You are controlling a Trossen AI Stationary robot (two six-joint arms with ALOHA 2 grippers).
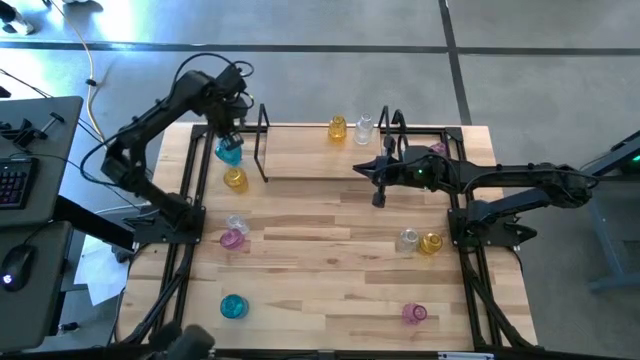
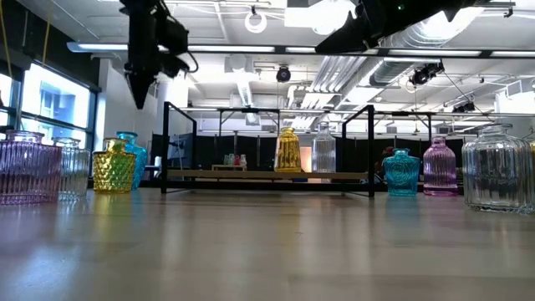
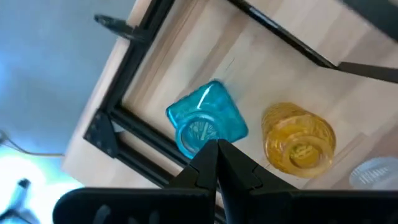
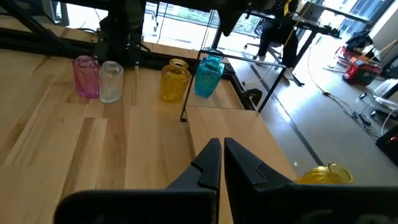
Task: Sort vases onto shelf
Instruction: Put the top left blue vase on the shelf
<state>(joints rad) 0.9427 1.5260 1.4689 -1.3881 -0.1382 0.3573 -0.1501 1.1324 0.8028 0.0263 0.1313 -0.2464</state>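
Note:
The black shelf (image 1: 330, 178) stands at the table's far middle, with a yellow vase (image 1: 337, 128) and a clear vase (image 1: 364, 127) on it. My left gripper (image 1: 228, 136) is shut and points down just above a teal vase (image 3: 205, 118) at the far left, clear of its mouth in the low view (image 2: 140, 99). A yellow vase (image 1: 235, 179) stands right beside the teal one. My right gripper (image 1: 360, 167) is shut and hovers nearly level over the shelf's right part, holding nothing.
More vases stand on the table: clear (image 1: 237, 224) and pink (image 1: 232, 240) at the left, teal (image 1: 233, 306) near left, pink (image 1: 414, 314) near right, clear (image 1: 408, 239) and yellow (image 1: 431, 243) at the right. Black rails (image 1: 185, 215) edge both sides.

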